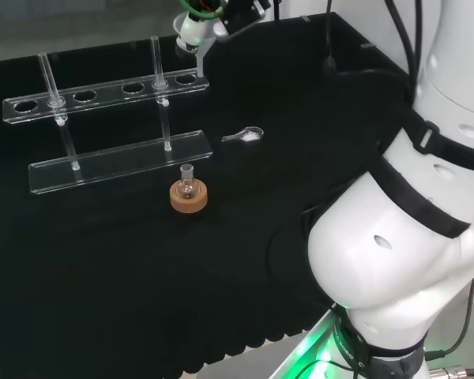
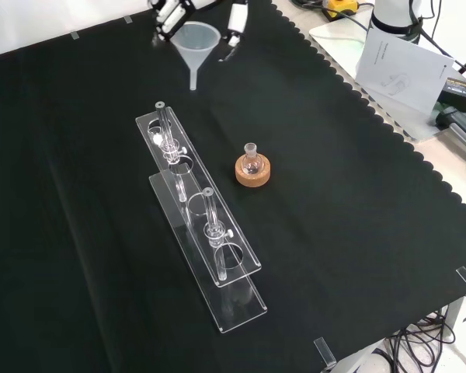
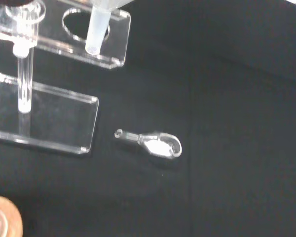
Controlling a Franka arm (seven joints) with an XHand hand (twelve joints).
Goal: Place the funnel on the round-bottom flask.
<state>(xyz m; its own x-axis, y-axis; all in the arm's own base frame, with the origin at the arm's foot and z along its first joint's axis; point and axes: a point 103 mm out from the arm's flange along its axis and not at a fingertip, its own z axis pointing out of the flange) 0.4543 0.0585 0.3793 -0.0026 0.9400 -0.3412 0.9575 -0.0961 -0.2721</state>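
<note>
Looking at the front view, we see the hand (image 2: pixel 171 14) at the top edge of the frame, a little left of the middle. Its black and white fingers (image 2: pixel 237 22) are curled around the rim of a clear plastic funnel (image 2: pixel 196 43) and hold it in the air, upright, with the spout pointing down toward the black cloth of the desk (image 2: pixel 357 217). In the head view the hand (image 1: pixel 221 12) is at the top of the frame, near the middle, and the funnel (image 1: pixel 194 35) hangs under it, above the right end of the test tube rack (image 1: pixel 110 130).

The small round-bottom flask (image 2: pixel 252 163) stands upright on a cork ring (image 2: pixel 252 172) near the middle of the front view, well below the funnel and to the right of the clear rack (image 2: pixel 202 225). In the head view the flask (image 1: pixel 188 183) on its cork ring (image 1: pixel 189 197) is left of the middle, just below the rack's base plate. Its neck is open and nothing sits on it.

In the wrist view the funnel's spout (image 3: pixel 96 27) shows near the upper left, in front of the rack's upper plate (image 3: pixel 54 39). A small clear glass spoon-like piece (image 3: pixel 153 143) with something white in it lies on the cloth near the middle of that view. In the head view the same piece (image 1: pixel 246 136) lies to the right of the rack.
</note>
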